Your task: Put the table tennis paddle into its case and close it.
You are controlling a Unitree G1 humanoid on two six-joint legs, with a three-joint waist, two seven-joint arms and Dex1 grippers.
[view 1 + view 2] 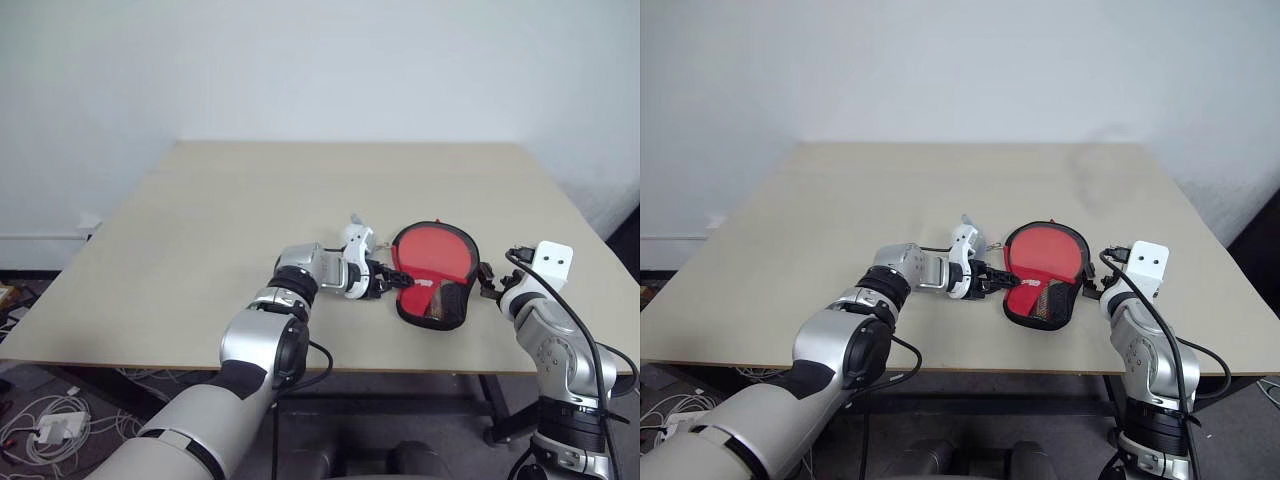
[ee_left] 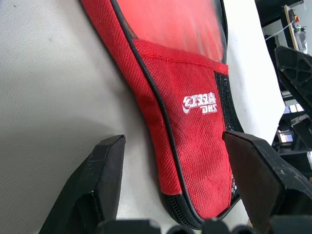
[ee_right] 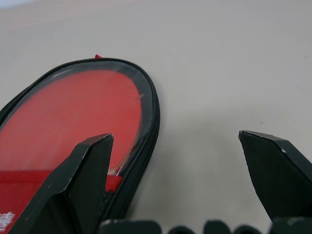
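A: Largest first?

B: Table (image 1: 200, 230), broad, matte beige top, smooth and bare around the middle. Near its front edge, the case (image 1: 434, 280): paddle-shaped soft pouch, black zipper edging all round, clear glossy plastic over the round part, red woven mesh with a white printed logo over the narrow part.

A: And the table tennis paddle?

B: Inside the case, red rubber face (image 3: 68, 117) showing flat through the clear window. Handle not made out under the mesh.

A: Which way does it lie?

B: Long axis running from the table's front edge toward its far edge; round end away from the front edge, narrow end close to it.

A: Differences between views?

B: From the head views, whole outline of the case with both arms flanking it. From the left wrist view, close weave of the red mesh, the logo, the zipper teeth at the narrow tip. From the right wrist view, the rounded window rim and a tiny red tab at the case's far edge.

A: Pincers?

B: Left gripper (image 2: 175, 195) partly open, black wedge-shaped fingers (image 2: 97, 185) straddling the narrow end of the case, no clamping seen. Right gripper (image 3: 180, 185) open wider, just beside the case's right edge, one finger (image 3: 78, 185) over the rim, the other above bare table; holding nothing.
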